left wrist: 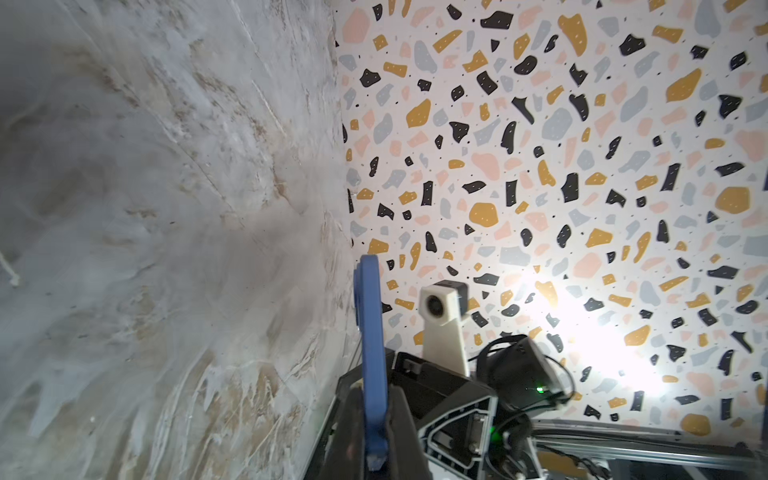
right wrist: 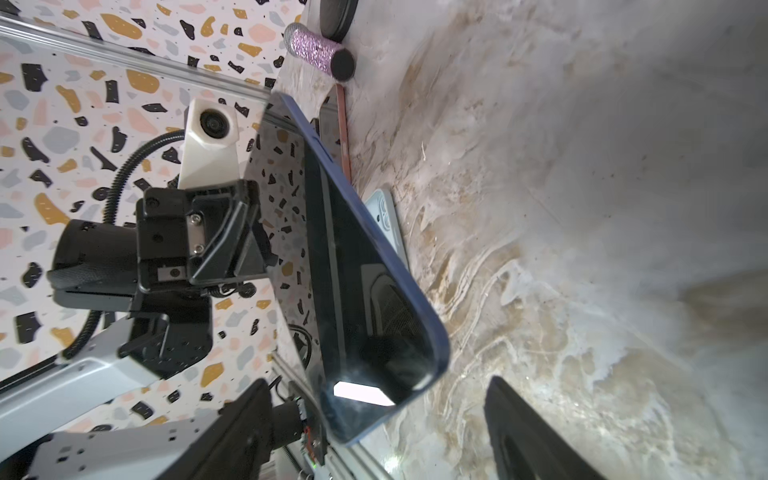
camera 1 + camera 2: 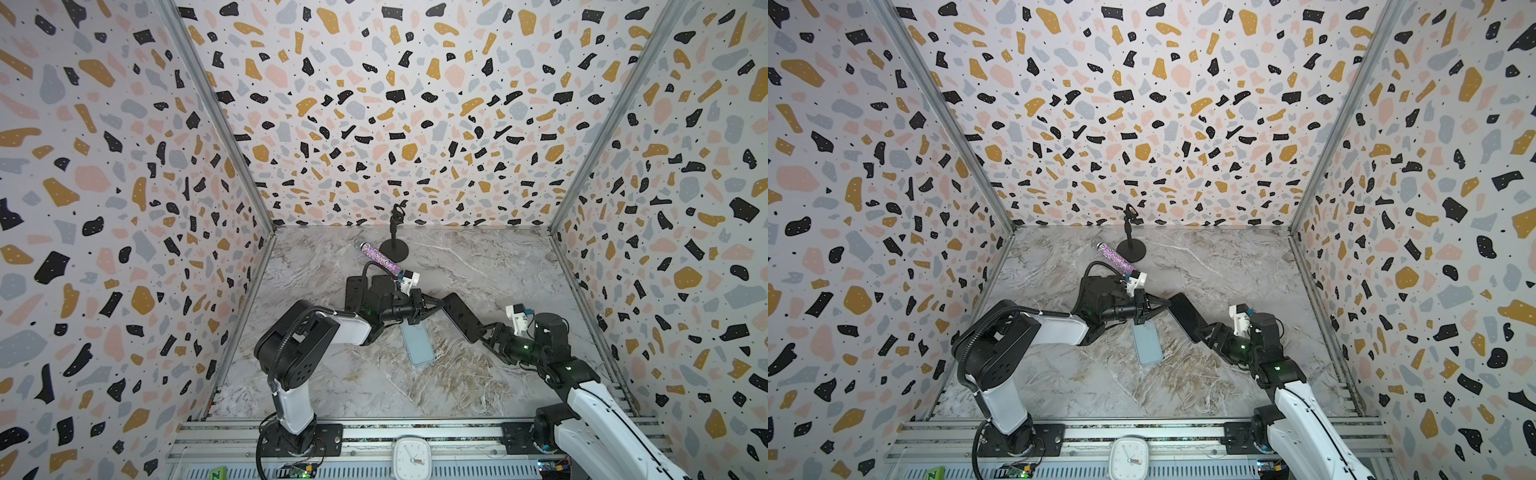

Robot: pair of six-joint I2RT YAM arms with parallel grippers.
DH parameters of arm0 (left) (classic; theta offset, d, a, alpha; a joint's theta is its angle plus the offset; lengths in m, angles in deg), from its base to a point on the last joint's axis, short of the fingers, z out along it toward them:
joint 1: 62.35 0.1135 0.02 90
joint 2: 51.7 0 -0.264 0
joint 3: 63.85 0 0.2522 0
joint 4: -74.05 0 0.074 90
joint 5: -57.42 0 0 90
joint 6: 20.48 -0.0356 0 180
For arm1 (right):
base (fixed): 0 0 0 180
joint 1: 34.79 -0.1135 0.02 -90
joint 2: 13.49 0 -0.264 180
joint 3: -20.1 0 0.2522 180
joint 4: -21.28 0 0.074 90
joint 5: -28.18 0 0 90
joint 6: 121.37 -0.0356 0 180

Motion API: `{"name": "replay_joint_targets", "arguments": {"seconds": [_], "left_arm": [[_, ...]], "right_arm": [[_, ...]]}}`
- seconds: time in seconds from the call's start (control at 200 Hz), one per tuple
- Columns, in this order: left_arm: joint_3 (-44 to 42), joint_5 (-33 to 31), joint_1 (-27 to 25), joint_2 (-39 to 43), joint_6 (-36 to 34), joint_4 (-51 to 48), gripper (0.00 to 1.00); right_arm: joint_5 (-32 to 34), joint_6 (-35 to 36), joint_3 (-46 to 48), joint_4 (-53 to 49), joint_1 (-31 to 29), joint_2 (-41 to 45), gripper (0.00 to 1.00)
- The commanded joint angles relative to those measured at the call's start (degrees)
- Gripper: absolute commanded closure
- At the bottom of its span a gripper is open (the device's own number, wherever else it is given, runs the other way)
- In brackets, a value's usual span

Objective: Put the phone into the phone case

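Here, in both top views, the dark phone (image 3: pixel 461 318) (image 3: pixel 1185 318) hangs tilted above the middle of the marble table (image 3: pixel 478 266) (image 3: pixel 1225 266). The left gripper (image 3: pixel 436 308) (image 3: pixel 1163 305) pinches its far left end, and the right gripper (image 3: pixel 482 332) (image 3: pixel 1204 332) sits at its near right end. The pale blue phone case (image 3: pixel 417 345) (image 3: pixel 1148 343) lies flat on the table, just near and left of the phone.

In the left wrist view, the phone (image 1: pixel 372 332) shows edge-on, clamped between the closed fingers (image 1: pixel 405 419).

In the right wrist view, the right gripper (image 2: pixel 376 383) has its fingers (image 2: pixel 532 436) spread either side of the phone (image 2: pixel 357 270). Bare marble shows between one finger and the phone. The phone case (image 2: pixel 386 216) lies beyond.
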Motion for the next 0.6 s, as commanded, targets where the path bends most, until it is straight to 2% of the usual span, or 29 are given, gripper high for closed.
{"name": "replay_joint_targets", "arguments": {"seconds": [0.0, 0.08, 0.345, 0.596], "left_arm": [[-0.3, -0.8, 0.0, -0.7, 7.3, 15.6, 1.0], [-0.7, -1.2, -0.1, -1.2, 9.0, 17.8, 1.0], [-1.7, -1.0, -0.1, -0.7, 10.2, 19.3, 1.0], [-2.5, -1.0, -0.4, -0.1, 10.1, 19.3, 1.0]], "right_arm": [[-8.9, -11.3, 2.4, 16.4, 2.0, 2.1, 0.25], [-9.7, -14.3, 3.5, 20.8, 3.0, 2.5, 0.28], [-9.6, -22.4, 8.9, 33.4, 5.4, 2.8, 0.49], [-9.3, -23.6, 9.3, 37.2, 6.5, 0.8, 0.65]]}}
